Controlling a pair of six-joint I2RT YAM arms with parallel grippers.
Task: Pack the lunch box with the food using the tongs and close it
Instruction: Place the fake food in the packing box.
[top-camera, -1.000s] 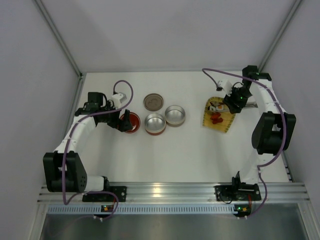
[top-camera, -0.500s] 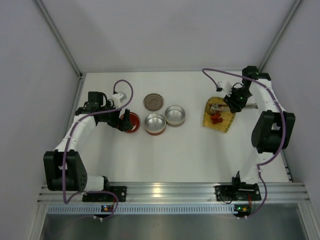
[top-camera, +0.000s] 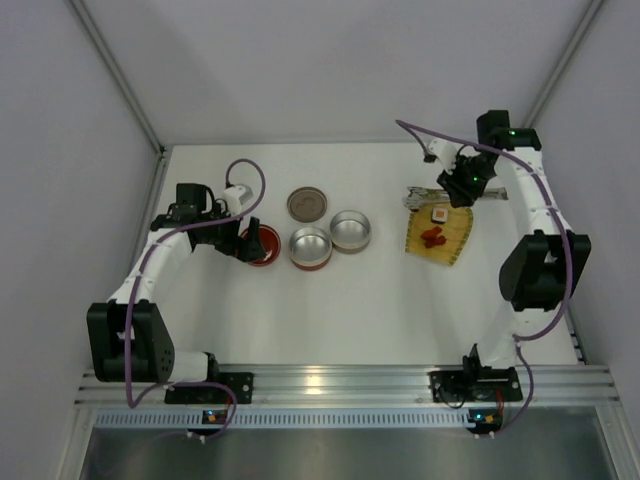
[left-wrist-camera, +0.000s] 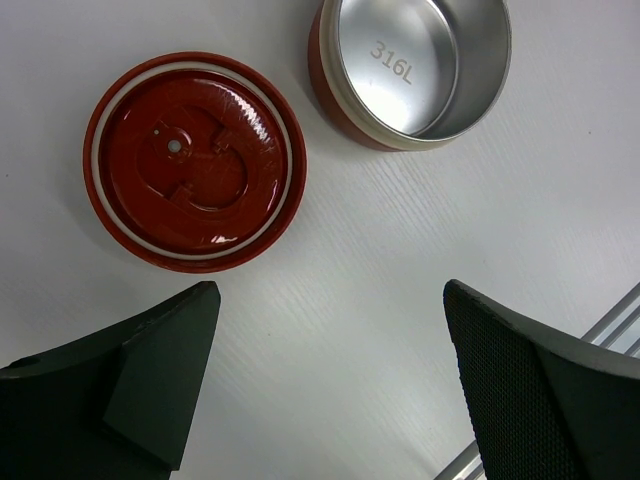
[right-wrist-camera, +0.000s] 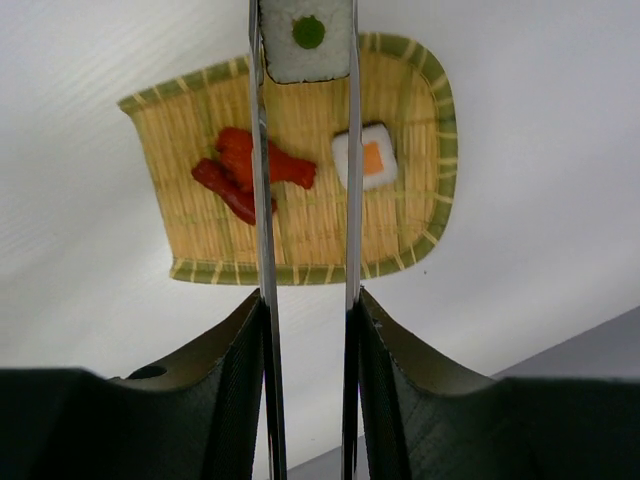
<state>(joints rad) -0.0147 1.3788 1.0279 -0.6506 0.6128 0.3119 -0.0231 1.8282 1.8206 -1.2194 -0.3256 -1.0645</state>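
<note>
At upper right of the overhead view, shows the right gripper clamped on the tongs, now raised and drawn toward the back edge of the table, no longer low over the yellow mat as a second earlier. Through the right wrist view, shows both silver tong arms squeezed between the black fingers, with a white roll with a green centre pinched at the tips, at the top edge of the frame and lifted clear of the mat. Leaves on the mat one roll with an orange centre right of centre and a small heap of red bits just beside it, not touching it. Reads as a successful pick: one piece of food off the mat and ready for carrying leftward to the two open steel tins at centre of the overhead view, well apart from the tongs. Calls for a steady squeeze during that carry, to avoid dropping the roll onto the table. At left of the overhead view, shows nothing altered: the left gripper with fingers spread wide, holding nothing, hovering over the red lid, with one of those tins, empty, at upper right of its wrist view. Puts the task at an early stage, with packing barely begun and closing far off.
</note>
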